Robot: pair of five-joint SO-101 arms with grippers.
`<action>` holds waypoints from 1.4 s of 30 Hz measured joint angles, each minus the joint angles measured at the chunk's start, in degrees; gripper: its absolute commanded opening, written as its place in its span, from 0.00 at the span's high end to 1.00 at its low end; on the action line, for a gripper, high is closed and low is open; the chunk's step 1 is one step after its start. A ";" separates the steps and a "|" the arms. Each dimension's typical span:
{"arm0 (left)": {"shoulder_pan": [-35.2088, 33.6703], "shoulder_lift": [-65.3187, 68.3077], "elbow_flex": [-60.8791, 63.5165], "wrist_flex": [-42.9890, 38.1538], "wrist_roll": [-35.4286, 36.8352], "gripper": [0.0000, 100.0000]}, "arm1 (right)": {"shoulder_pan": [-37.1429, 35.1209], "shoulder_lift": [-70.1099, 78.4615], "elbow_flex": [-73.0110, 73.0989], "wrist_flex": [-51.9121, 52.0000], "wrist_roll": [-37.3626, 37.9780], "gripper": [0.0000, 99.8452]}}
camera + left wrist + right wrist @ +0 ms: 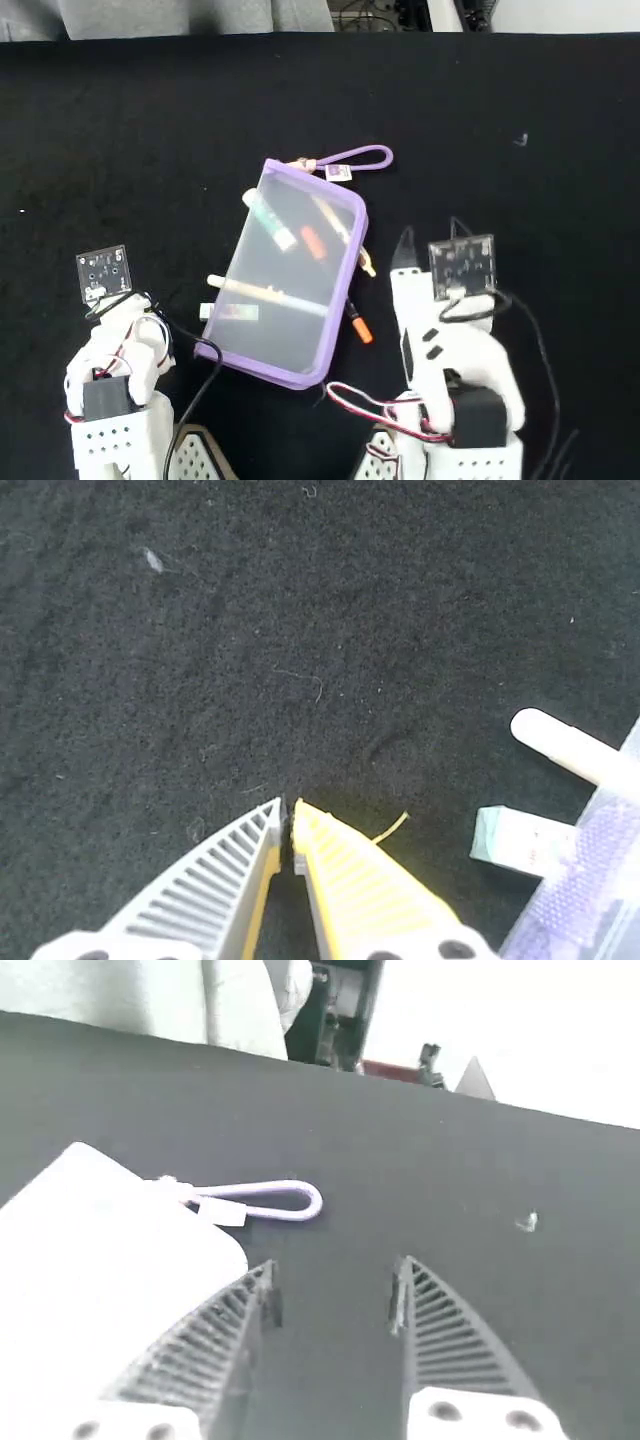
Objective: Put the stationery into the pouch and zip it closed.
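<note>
Two sets of jaws flank the purple pouch (290, 280) lying mid-worktop (500, 100) with pens (270, 220) under it and an orange marker (359, 326) poking out from beneath its side, the left jaws pinched together, the right jaws partly open.

Stationery (268, 292) hazy through the pouch (270, 345) and its translucent face, orange marker (360, 328) partly hidden at its edge, speck (520, 140) toward the counter (120, 120) far right corner too small to tell

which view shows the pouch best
The high view: the whole pouch lies in frame, purple edging included. The left wrist view catches one purple corner; the right wrist view, one pale end with its loop strap.
</note>
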State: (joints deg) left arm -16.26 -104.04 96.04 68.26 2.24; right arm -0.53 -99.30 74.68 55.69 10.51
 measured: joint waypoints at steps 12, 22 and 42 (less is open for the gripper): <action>0.00 0.00 0.00 0.00 0.00 0.97 | -1.32 58.99 -37.19 0.70 -0.09 0.81; 0.00 0.00 0.00 0.00 0.00 0.97 | 2.73 100.31 -65.41 1.67 -0.09 0.81; 0.00 0.00 0.00 0.00 0.00 0.97 | 1.49 148.66 -109.01 2.73 -0.09 0.81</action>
State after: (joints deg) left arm -16.26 -104.04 96.04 68.26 2.24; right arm 0.97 49.36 -34.33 58.42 10.42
